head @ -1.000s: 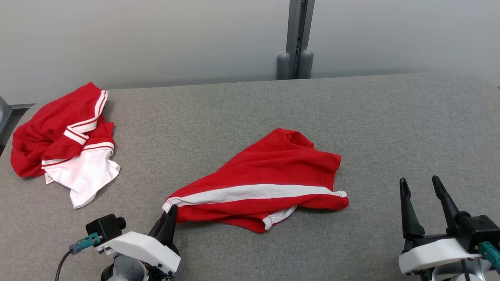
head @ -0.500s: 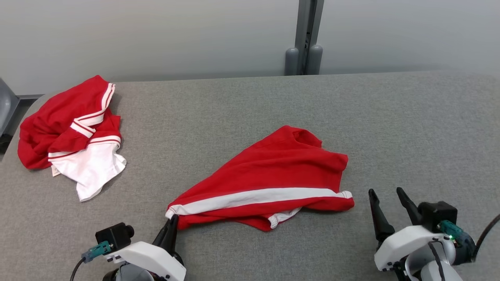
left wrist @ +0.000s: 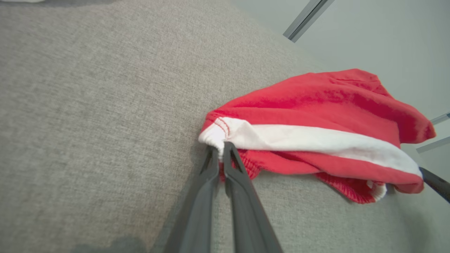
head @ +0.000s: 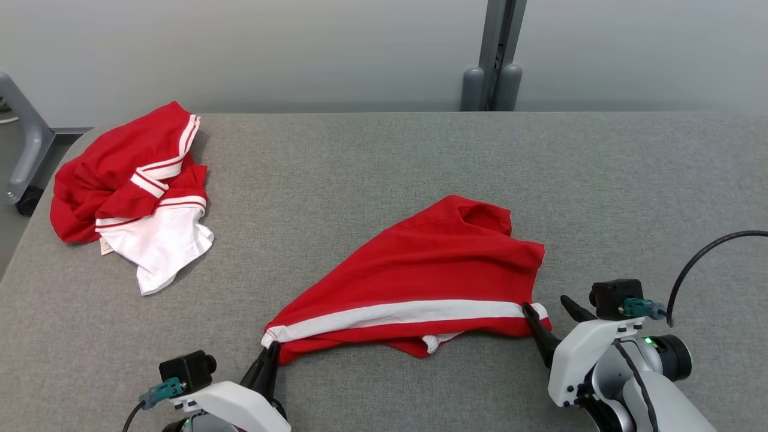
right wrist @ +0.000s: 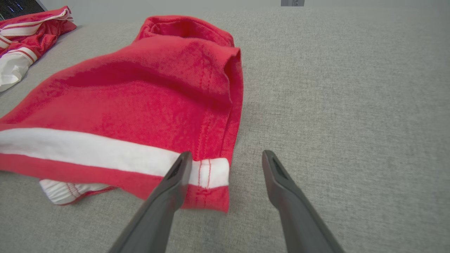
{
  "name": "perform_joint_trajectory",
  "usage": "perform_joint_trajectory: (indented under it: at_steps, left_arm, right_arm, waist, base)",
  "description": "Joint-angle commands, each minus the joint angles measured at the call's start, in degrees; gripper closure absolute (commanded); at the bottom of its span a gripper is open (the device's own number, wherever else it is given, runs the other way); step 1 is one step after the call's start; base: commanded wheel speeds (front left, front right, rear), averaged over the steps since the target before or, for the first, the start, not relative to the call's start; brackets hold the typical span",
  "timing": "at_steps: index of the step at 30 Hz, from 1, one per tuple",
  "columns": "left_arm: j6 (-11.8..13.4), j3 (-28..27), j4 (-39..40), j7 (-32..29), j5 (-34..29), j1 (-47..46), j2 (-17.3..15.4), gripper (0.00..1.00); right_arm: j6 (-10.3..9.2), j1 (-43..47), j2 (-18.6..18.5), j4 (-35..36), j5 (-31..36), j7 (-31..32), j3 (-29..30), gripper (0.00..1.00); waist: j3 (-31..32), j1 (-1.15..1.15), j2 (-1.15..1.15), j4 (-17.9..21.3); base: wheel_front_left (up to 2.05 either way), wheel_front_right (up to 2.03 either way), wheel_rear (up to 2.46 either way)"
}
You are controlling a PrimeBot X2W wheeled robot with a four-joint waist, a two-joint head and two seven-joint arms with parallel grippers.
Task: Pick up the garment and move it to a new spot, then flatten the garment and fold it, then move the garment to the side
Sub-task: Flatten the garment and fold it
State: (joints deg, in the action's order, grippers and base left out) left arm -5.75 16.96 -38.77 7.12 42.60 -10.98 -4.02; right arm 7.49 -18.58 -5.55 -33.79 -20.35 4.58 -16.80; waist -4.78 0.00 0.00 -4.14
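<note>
Head view: a red garment (head: 420, 282) with a white band lies crumpled near the front middle of a grey table (head: 360, 162). The left gripper (head: 273, 348), at the lower left, is closed on the garment's left corner, where the band ends. The right gripper (head: 545, 303) has come in from the lower right over the last second. It now sits at the garment's right corner with its fingers apart, one finger touching the band's end. The whole picture has also slid sideways, which is the camera turning, not the cloth moving. A second red and white heap (head: 132, 192) lies well apart at the far left.

Left wrist view: the left gripper (left wrist: 219, 147) pinches the hem with its fingers pressed together. The garment (left wrist: 316, 105) stretches away to the right. One finger of the right gripper (left wrist: 436, 182) shows at the garment's far end.

Right wrist view: the right gripper (right wrist: 226, 154) is wide open and holds nothing. Its left finger lies over the white band, and the corner of the garment (right wrist: 158, 98) sits between the two fingers.

With one corner held and the other bracketed, the right gripper looks ready to close. A two-handed lift to a new spot would likely follow.
</note>
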Motion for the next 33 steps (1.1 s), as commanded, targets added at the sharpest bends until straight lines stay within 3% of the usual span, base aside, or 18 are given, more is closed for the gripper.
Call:
perform_joint_trajectory:
  at_steps: [1, 18, 21, 26, 31, 33]
  left_arm:
    - [-0.26, 0.14, -0.48, 0.48, -0.23, -1.03, -0.23, 1.0]
    - [-0.75, 0.44, -2.69, 2.1, 0.89, -2.3, -0.61, 1.0]
    - [-0.73, 0.59, -2.94, 2.13, 0.86, -2.71, -0.67, 1.0]
    - [-0.72, 0.73, -3.44, 2.43, 1.06, -2.84, -0.76, 1.0]
    - [-0.8, 0.91, -3.77, 2.69, 1.24, -3.18, -0.84, 1.0]
    - [-0.9, 1.04, -3.58, 3.07, 1.17, -3.32, -0.92, 1.0]
  right_arm:
    - [0.01, -0.72, -0.68, -0.15, -0.51, 1.19, -0.62, 0.0]
    - [0.01, 2.17, -1.48, 5.09, -4.88, 7.77, -4.85, 0.02]
    - [0.01, 1.72, -1.31, 5.47, -6.05, 8.08, -5.24, 0.13]
    - [0.01, 1.42, -1.81, 6.05, -7.35, 7.78, -5.53, 0.52]
    - [0.01, 0.96, -2.19, 6.02, -7.56, 7.01, -5.63, 0.69]
    - [0.01, 0.83, -2.17, 6.12, -7.64, 5.9, -5.35, 0.94]
  waist:
    - [-0.09, 0.0, 0.0, -0.23]
    - [-0.91, 0.0, 0.0, 0.08]
    - [-1.11, 0.0, 0.0, -0.13]
    - [-1.16, 0.0, 0.0, -0.37]
    - [-1.07, 0.0, 0.0, -0.32]
    - [-1.0, 0.0, 0.0, -0.21]
  base:
    - [0.0, 0.0, 0.0]
    - [0.0, 0.0, 0.0]
    - [0.0, 0.0, 0.0]
    - [0.0, 0.0, 0.0]
    - [0.0, 0.0, 0.0]
    - [0.0, 0.0, 0.0]
